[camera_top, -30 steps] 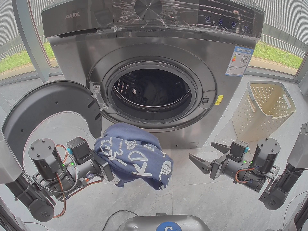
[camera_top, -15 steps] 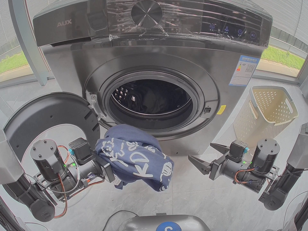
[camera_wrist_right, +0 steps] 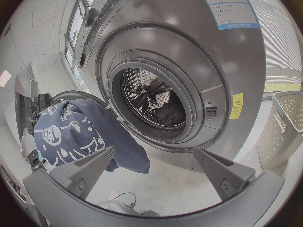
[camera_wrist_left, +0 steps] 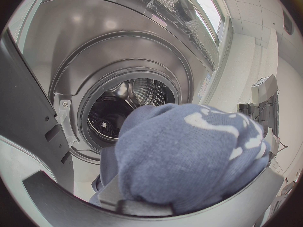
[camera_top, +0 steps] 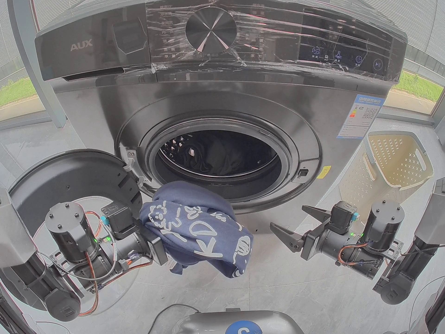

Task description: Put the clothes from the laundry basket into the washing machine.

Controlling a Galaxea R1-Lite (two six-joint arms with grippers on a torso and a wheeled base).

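While left jaws grip one garment (camera_top: 197, 230), one basket (camera_top: 364, 184), one washing machine (camera_top: 278, 100).

The washing machine (camera_top: 222, 98) was smooth, satin-grey metal, its panel (camera_top: 343, 42) under crinkled clear film (camera_top: 259, 28). The garment (camera_top: 199, 228) was soft knitted cloth, the laundry basket (camera_top: 398, 163) probably matt perforated plastic, the floor (camera_top: 296, 281) smooth tile.

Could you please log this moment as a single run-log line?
left gripper: shut on navy white-printed garment | right gripper: open, empty | grey front-loading washing machine: door open, dark clothes inside
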